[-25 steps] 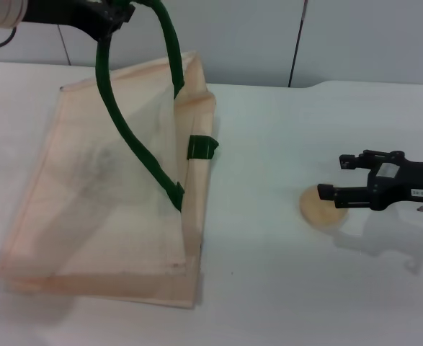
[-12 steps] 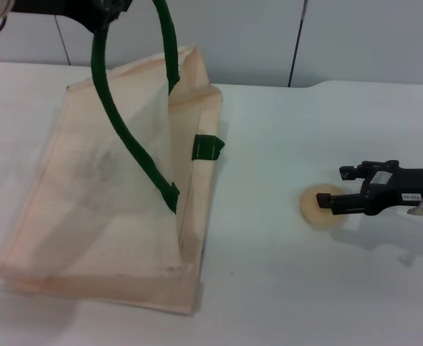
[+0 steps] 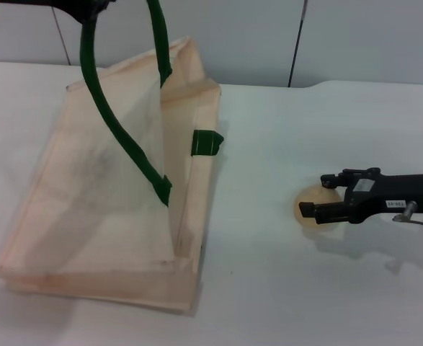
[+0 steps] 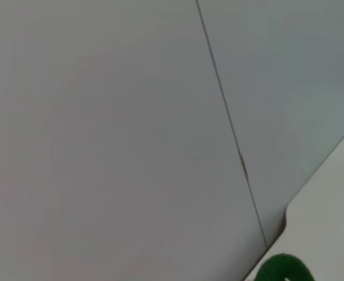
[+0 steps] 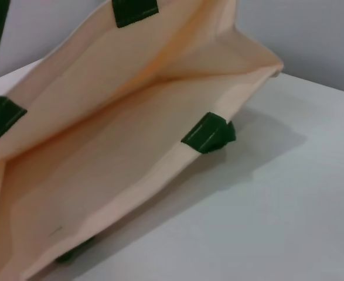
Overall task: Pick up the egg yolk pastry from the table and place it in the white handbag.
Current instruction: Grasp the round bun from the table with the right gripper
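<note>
While the right gripper (image 3: 310,205) straddles the egg yolk pastry (image 3: 310,205) out on the table (image 3: 269,288), your job is a clean pinch. Its two black fingers (image 3: 318,210) stand apart, one on the near side of the ball and one on the far side, and neither visibly presses it; from the head view you cannot quite tell whether the near one is already touching, so treat the pastry as not yet gripped. It lies well to the right of the white handbag (image 3: 88,209), resting on the tabletop. Centre the ball between the pads, keep the fingers low enough to catch its widest part, and close gently: a soft pastry will likely crumble or squirt out under a hard squeeze.

The left gripper (image 3: 88,6) sits at the top edge of the head view with the green handle (image 3: 117,130) hanging from it, and that lifts one wall of the bag so the mouth gapes toward the pastry. Its fingers are closed on the handle. Keep that hold steady, since the right wrist view shows the opening wide enough to enter.

By count: one pastry, one handbag, one handle loop raised, with a second green strap end (image 3: 205,143) showing at the lower wall, and two grippers.
</note>
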Controlling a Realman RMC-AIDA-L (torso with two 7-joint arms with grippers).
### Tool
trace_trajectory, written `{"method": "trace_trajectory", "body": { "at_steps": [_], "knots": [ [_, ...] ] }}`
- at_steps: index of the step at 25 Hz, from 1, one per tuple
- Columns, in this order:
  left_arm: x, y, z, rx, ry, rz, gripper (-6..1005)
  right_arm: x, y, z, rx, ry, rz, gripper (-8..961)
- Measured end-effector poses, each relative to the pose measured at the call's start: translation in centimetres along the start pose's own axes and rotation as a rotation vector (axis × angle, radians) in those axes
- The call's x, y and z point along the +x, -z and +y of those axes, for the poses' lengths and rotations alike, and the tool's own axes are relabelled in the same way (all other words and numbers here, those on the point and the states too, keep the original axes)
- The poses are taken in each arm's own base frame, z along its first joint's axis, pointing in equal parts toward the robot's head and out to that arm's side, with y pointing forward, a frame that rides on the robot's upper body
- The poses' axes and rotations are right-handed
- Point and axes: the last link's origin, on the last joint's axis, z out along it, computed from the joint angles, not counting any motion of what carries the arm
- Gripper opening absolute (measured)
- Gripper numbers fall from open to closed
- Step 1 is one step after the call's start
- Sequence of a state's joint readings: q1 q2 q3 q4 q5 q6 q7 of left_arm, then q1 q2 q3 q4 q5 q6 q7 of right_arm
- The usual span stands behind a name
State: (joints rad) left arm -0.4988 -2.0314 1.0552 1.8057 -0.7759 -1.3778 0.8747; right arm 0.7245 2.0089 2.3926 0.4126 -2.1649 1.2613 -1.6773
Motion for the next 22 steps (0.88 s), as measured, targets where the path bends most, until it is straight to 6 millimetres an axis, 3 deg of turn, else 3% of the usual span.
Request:
{"method": "trace_trajectory", "body": {
  "at_steps": [22],
  "knots": [
    [0.3, 0.8, 0.0, 0.016, -0.013, 0.003, 102, 0.5, -1.4, -0.3, 0.042, 0.009, 0.058, 877]
  ]
}}
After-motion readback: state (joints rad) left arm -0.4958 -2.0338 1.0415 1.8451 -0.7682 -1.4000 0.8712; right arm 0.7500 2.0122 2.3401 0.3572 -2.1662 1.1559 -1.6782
